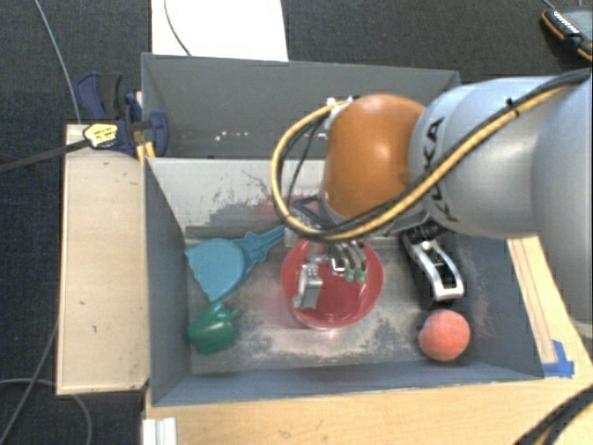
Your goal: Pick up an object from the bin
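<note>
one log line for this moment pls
hand: over red bowl, bin centre | left: blue scoop, green toy | right: black-and-white tool, orange ball

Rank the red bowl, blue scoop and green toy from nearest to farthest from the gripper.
1. Red bowl, directly under the gripper.
2. Blue scoop, left of the bowl in view, with its handle pointing toward it.
3. Green toy, in the near-left corner.

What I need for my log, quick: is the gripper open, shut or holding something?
Gripper: cannot be told; it is down at the red bowl.
</note>
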Available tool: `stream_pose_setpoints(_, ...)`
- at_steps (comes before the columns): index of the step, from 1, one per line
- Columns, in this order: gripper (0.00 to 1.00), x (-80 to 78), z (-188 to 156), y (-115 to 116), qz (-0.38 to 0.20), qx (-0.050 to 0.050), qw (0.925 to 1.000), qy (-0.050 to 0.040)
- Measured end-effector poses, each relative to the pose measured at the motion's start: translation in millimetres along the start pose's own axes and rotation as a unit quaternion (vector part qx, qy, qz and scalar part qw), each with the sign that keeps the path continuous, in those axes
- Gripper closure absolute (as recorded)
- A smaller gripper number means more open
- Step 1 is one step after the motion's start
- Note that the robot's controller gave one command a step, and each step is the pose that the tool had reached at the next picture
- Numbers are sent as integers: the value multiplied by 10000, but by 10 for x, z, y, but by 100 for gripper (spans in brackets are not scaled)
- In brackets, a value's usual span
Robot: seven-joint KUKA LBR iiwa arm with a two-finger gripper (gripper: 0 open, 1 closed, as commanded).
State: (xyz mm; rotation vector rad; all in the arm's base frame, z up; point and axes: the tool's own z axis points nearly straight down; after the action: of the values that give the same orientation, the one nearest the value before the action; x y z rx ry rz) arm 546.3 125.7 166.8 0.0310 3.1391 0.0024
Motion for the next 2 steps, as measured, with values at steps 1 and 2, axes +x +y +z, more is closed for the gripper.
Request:
stream_pose_setpoints(1,0,0,1,-1,3,0,10000,0)
stream_pose_setpoints(2,0,32,271,-180,246,-1,9997,10)
